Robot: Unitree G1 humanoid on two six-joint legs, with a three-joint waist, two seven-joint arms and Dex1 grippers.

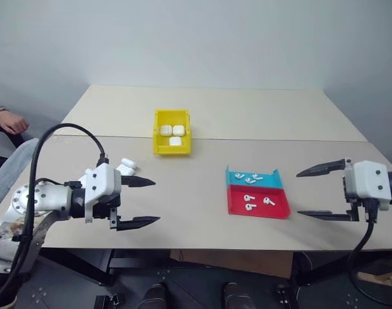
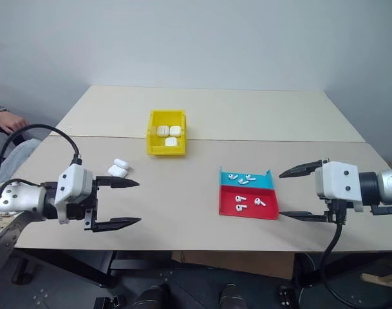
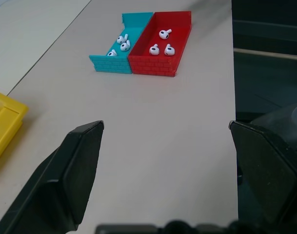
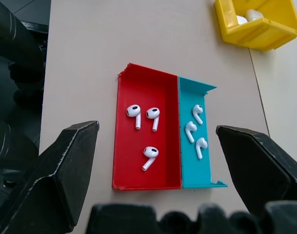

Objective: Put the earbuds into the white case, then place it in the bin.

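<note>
Both grippers, left (image 2: pixel 125 203) and right (image 2: pixel 292 193), hang wide open and empty, the case (image 2: pixel 119 167) just beyond the left one and the earbuds (image 4: pixel 143 124) ahead of the right, so tiny they could slip from its fingers.

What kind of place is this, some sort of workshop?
Probably a robot test room or lab: a plain table against a bare wall, sorted earbuds in red and blue trays, a yellow bin, and cables trailing from the arms.
</note>
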